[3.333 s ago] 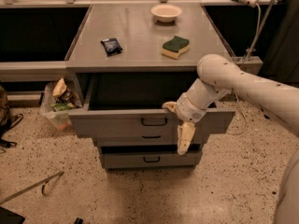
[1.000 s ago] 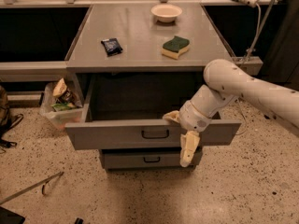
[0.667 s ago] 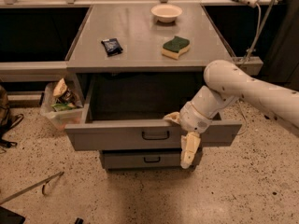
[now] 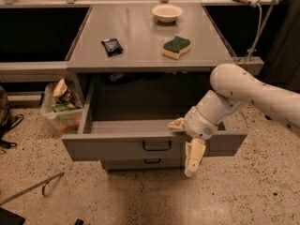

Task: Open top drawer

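Enters from the right edge as a thick white arm point(image 4: 253, 90), sloping up and left, then bending at a banded wrist point(image 4: 206, 118) over the front right part of the top drawer point(image 4: 117, 146). Ends in the claw point(image 4: 180, 148), set at the upper rim of that drawer's front panel, right of centre. Shows two cream fingers spread wide and holding nothing: one point(image 4: 176, 123) lying across the rim and pointing left, the other point(image 4: 194, 157) hanging down in front of the panel, with its tip past the panel's lower edge.

Stands well out from under the grey worktop point(image 4: 140, 32), as a wide grey metal box with a tall front panel and low side walls. Opens upward, with a grey floor in view and deep shadow at the back. Carries a small black bar handle point(image 4: 157, 146) at the middle of the panel.

Puts the handle just left of the hanging finger, near it but apart. Leaves the claw straddling the panel's top edge rather than the handle.

Above, on the worktop: a pale bowl point(image 4: 167, 12), a green and yellow sponge point(image 4: 176, 47) and a black packet point(image 4: 112, 46). Below the panel, a narrower lower drawer point(image 4: 136, 163). At the left, on the speckled floor, a clear bin point(image 4: 61, 114) of snack bags.
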Controlling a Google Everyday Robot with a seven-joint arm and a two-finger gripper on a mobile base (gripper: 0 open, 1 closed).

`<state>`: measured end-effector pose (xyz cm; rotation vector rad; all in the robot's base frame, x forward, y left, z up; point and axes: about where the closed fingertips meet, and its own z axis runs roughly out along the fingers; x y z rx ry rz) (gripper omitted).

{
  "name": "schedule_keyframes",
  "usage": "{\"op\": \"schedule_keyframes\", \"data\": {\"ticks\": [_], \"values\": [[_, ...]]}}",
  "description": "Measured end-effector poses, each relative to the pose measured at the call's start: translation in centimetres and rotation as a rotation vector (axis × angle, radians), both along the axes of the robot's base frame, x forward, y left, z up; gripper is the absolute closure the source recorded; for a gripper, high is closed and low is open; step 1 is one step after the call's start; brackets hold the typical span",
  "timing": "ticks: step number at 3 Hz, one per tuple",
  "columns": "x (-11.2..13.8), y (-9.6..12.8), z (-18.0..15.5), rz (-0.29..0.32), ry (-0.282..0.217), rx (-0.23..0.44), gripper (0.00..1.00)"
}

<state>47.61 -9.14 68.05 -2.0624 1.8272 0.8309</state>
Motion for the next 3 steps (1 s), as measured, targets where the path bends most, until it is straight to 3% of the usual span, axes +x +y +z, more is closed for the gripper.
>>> {"op": "schedule_keyframes", "data": {"ticks": [2, 3], "values": [[-1.3, 0.2, -0.8, 0.015, 0.057, -0.007, 0.00], [-4.2, 0.3, 0.4, 0.007, 0.111, 0.024, 0.00]]}}
